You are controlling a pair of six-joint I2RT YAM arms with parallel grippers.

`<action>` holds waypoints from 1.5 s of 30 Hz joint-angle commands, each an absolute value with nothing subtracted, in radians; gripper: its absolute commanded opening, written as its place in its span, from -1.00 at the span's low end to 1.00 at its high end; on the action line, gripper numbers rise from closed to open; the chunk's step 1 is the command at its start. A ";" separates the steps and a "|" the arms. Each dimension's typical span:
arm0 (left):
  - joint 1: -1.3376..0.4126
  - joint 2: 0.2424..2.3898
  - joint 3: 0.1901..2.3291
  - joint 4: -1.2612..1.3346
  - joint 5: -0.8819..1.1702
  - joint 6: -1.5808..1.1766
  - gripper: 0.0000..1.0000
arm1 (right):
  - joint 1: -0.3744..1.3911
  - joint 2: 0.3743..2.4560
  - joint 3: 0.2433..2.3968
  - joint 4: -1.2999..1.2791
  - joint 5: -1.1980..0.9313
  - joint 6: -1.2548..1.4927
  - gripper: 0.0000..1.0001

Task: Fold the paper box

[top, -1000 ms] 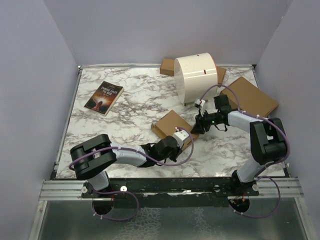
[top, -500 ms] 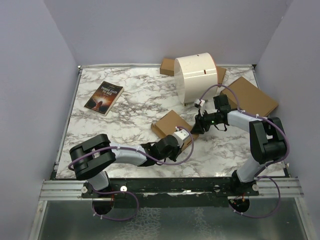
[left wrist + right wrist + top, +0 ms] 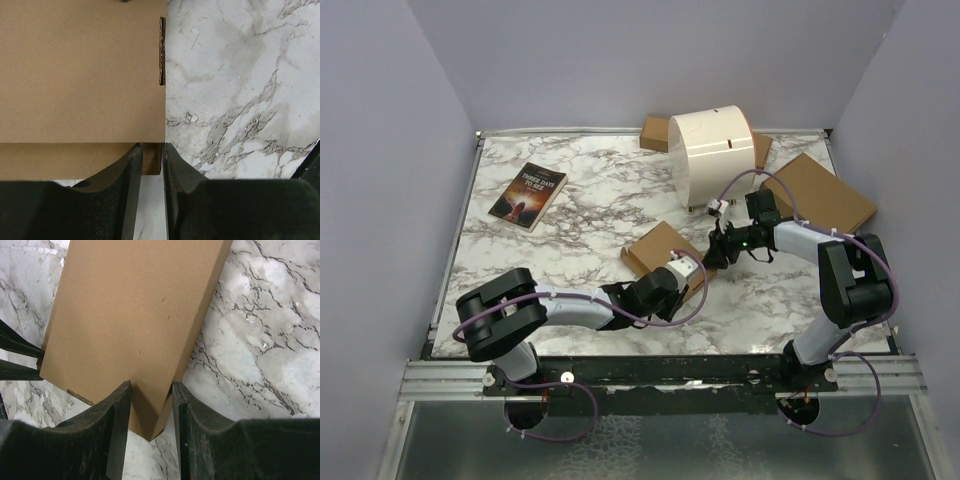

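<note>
The paper box (image 3: 658, 246) lies folded and flat in the middle of the marble table, a thin brown cardboard rectangle. My left gripper (image 3: 683, 276) is at its near right edge. In the left wrist view the box (image 3: 80, 70) fills the upper left, and the left gripper (image 3: 152, 150) stands slightly open around a bit of the side wall, a thin gap showing. My right gripper (image 3: 712, 256) is at the box's right corner. The right wrist view shows that gripper (image 3: 152, 387) shut on this corner of the box (image 3: 130, 310), one finger on the top face, one on the side.
A book (image 3: 528, 195) lies at the far left. A white rounded bin (image 3: 712, 155) stands at the back, with cardboard pieces (image 3: 656, 133) behind it. A larger brown box (image 3: 818, 192) lies at the back right. Purple walls enclose the table.
The left gripper's jaws have parted a little at the box's edge. The box and the right arm have stayed where they were.
</note>
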State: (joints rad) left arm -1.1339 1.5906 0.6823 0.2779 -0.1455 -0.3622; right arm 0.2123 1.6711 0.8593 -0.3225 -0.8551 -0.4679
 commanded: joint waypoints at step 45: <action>-1.123 1.541 0.543 0.490 -0.120 -0.523 -0.90 | 0.227 1.698 0.867 -0.371 -0.875 -0.479 -0.26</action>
State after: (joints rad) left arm -1.1275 1.5269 0.5091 0.4149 -0.1169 -0.5190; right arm 0.2169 1.6756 0.8612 -0.3389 -0.8661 -0.4683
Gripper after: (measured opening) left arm 0.050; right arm 0.373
